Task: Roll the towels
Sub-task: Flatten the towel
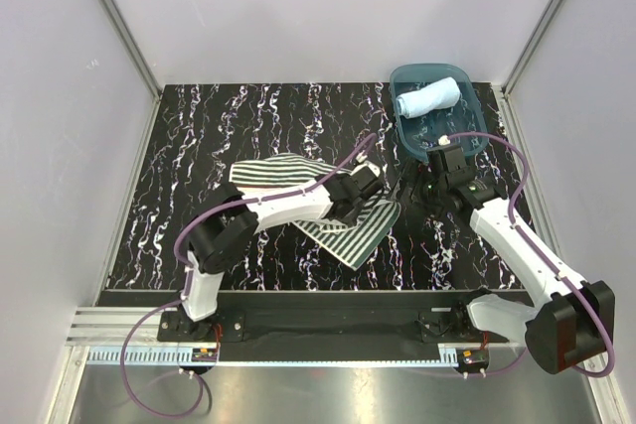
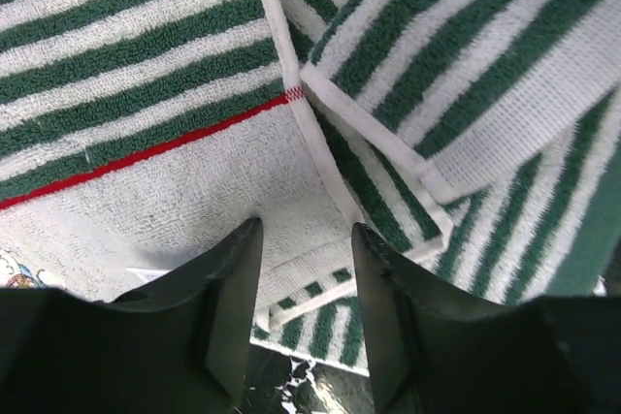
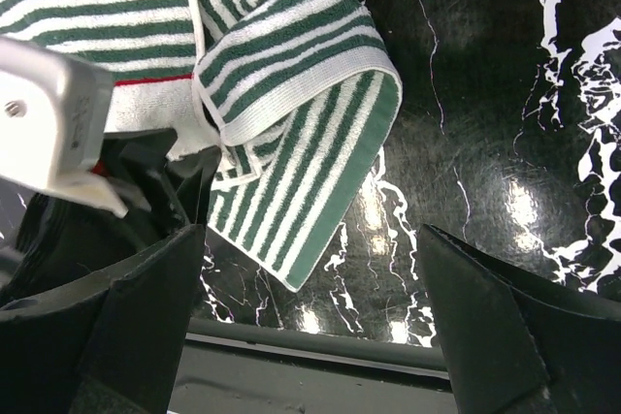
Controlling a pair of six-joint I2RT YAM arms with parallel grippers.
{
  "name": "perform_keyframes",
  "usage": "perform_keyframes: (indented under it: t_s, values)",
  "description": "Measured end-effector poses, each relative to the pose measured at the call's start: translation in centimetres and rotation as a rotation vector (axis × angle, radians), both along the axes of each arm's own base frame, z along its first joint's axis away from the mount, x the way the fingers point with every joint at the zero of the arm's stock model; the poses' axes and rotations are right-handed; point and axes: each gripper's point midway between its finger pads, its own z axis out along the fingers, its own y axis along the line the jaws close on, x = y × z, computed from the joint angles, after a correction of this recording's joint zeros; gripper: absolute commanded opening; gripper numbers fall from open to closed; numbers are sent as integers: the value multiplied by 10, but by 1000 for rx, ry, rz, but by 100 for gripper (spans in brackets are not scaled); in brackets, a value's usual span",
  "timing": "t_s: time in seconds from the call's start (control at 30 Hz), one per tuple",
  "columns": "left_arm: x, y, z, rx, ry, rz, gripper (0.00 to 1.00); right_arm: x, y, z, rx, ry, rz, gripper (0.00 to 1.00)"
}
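1. The light blue towel (image 1: pixel 429 98) lies rolled up inside the teal tub (image 1: pixel 477 86), just beyond the right claw (image 3: pixel 310 239). We judge 1 of the 2 towels finished.
2. The striped towel (image 1: pixel 353 237) lies on the tabletop (image 1: pixel 199 146) directly beneath the left claw (image 2: pixel 306 239). It is mostly flat, with 1 corner doubled over in a loose, arched fold. We see no roll in it, so we judge this half barely begun.
3. The left claw's jaws are narrowly parted and close over the white hem, near the red line. No cloth sits between them.
4. The right claw gapes wide and holds nothing. The folded corner lies just to its left and the tub beyond it.
5. In the way, as we judge it:
   - The fold lies askew on the layer under it and likely needs flattening first.
   - The left arm crosses much of the towel.
   - The 2 claws are near each other, and the tub crowds the right one.
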Motion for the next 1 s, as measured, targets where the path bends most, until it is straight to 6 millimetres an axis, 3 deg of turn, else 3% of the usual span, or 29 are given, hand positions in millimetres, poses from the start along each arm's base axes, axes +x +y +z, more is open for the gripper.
perform_keyframes:
  t_s: [0.1, 0.13, 0.2, 0.33, 0.5, 0.7, 0.9, 1.0]
  values:
    - [0, 3, -8, 31, 6, 5, 51, -2, -1, -1, -5, 6, 4, 98]
    - [0, 5, -10, 39, 10, 3, 66, -2, -1, -1, -6, 6, 5, 98]
    - [-1, 6, -12, 47, 15, 0, 77, -2, -1, -1, -7, 5, 7, 98]
    - [-7, 3, -12, 49, 17, -5, 81, -2, -1, -1, -8, 5, 7, 99]
    - [-18, -5, -10, 55, 9, -21, 70, -3, -2, -2, -16, 9, 11, 98]
    - [-13, -1, -12, 81, -13, 11, 53, -6, -4, -4, -24, 18, 15, 99]
    - [-11, 3, -14, 106, -26, 22, 50, -8, -5, -4, -28, 19, 18, 99]
    - [-10, 3, -14, 106, -28, 24, 37, -8, -5, -4, -28, 19, 18, 99]
